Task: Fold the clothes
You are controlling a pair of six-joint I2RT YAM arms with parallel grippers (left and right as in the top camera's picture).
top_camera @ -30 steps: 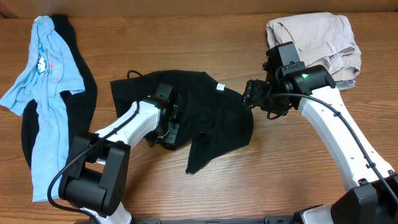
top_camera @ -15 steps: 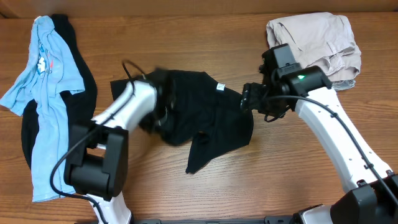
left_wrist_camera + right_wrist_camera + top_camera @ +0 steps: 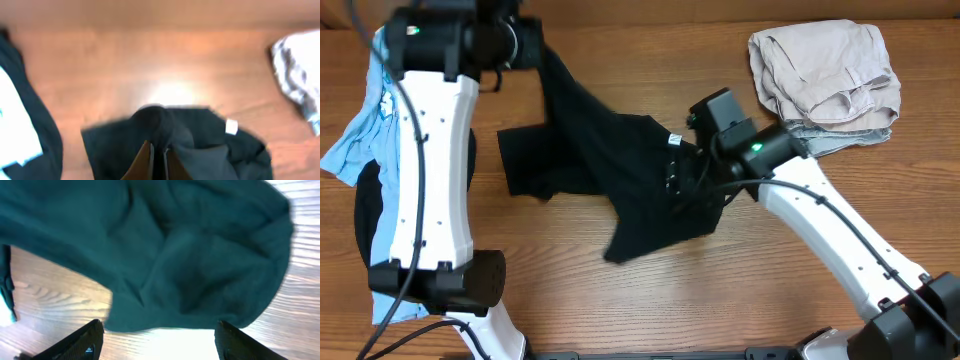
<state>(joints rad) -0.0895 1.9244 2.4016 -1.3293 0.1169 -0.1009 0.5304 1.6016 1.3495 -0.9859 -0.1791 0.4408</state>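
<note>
A black short-sleeved shirt [image 3: 620, 165] lies crumpled mid-table, one part pulled up in a taut strip toward the far left. My left gripper [image 3: 534, 45] is raised high there and shut on that fabric; in the left wrist view its gripper [image 3: 159, 151] pinches a black fold [image 3: 160, 122]. My right gripper [image 3: 682, 180] hovers over the shirt's right side, near its white tag [image 3: 674, 139]. In the right wrist view the gripper [image 3: 160, 341] is open, with nothing between its fingers and the shirt's hem [image 3: 190, 270] just beyond them.
A light blue printed T-shirt [image 3: 402, 85] lies over another black shirt [image 3: 360, 215] along the left edge, partly behind my left arm. A beige pile [image 3: 825, 62] on pale denim [image 3: 820, 137] sits at the back right.
My left gripper closed on the black shirt and rose toward the far left, drawing the fabric up. My right gripper moved left and now hangs over the shirt's right side.
</note>
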